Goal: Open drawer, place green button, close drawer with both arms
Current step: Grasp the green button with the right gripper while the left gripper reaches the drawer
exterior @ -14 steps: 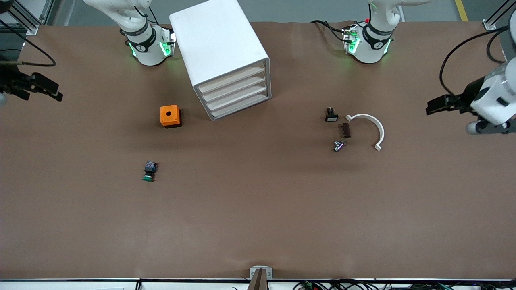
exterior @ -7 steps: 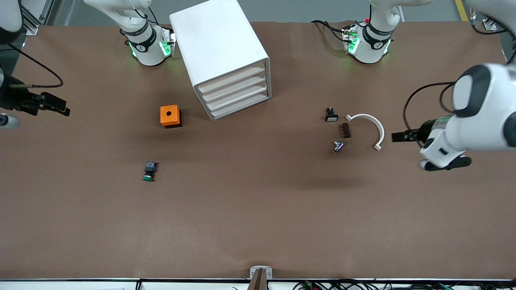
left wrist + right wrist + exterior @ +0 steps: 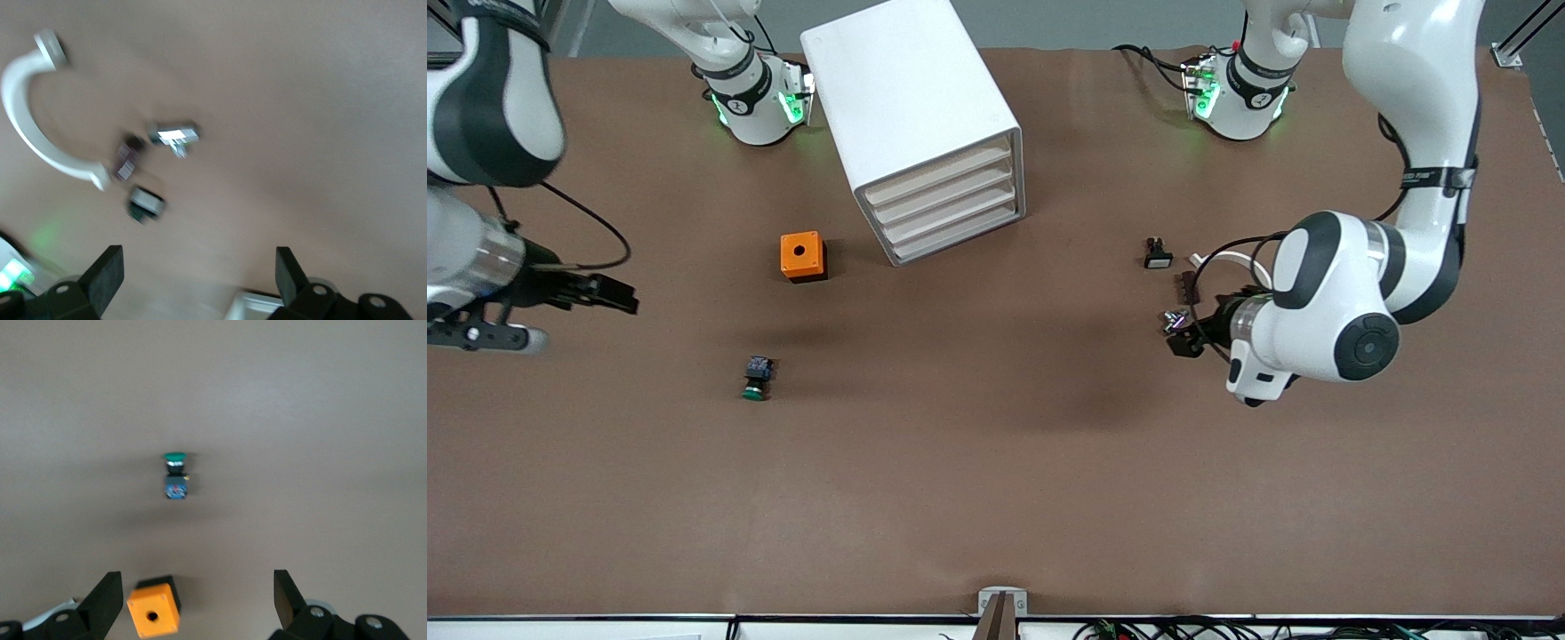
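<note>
Button (image 3: 756, 377) apart from right pincer (image 3: 624, 298)

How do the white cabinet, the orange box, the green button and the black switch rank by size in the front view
Largest to smallest, as they look in the front view:
1. White cabinet, by far.
2. Orange box.
3. Green button and black switch: both tiny and look about alike, so I would not rank them.

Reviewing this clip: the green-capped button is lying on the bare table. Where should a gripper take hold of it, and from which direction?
Likely best from straight above, with the fingers closing across the black-and-blue body. The button lies on its side, green cap pointing toward the front camera, so the body's flat sides offer parallel faces while the round cap could slip. The table around it is bare, leaving finger room. The right gripper, open, is the closer one; the left gripper is also open.
</note>
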Robot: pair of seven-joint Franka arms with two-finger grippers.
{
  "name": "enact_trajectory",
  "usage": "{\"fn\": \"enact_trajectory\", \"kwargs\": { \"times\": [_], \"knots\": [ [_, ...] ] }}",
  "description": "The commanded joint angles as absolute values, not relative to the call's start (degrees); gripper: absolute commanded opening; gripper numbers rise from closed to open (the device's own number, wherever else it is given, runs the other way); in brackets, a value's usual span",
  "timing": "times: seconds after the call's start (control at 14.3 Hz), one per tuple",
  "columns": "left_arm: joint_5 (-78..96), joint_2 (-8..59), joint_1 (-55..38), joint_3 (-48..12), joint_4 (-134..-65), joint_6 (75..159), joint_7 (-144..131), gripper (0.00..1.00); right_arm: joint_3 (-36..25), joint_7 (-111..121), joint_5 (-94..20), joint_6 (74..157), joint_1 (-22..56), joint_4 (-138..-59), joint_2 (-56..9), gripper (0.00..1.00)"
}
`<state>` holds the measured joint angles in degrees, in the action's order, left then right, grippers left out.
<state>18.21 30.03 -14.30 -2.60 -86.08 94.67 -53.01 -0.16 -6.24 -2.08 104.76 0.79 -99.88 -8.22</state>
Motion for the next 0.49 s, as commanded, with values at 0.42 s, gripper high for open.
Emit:
{"fn": "enact_trajectory", "kwargs": {
  "times": [0.42],
  "knots": [
    [37.0, 39.8, -19.9, -2.6, -80.0, 93.2, -91.6, 1.0, -0.4, -13.2, -3.4, 137.8, 3.0, -121.0, -13.3, 1.0]
  ]
}}
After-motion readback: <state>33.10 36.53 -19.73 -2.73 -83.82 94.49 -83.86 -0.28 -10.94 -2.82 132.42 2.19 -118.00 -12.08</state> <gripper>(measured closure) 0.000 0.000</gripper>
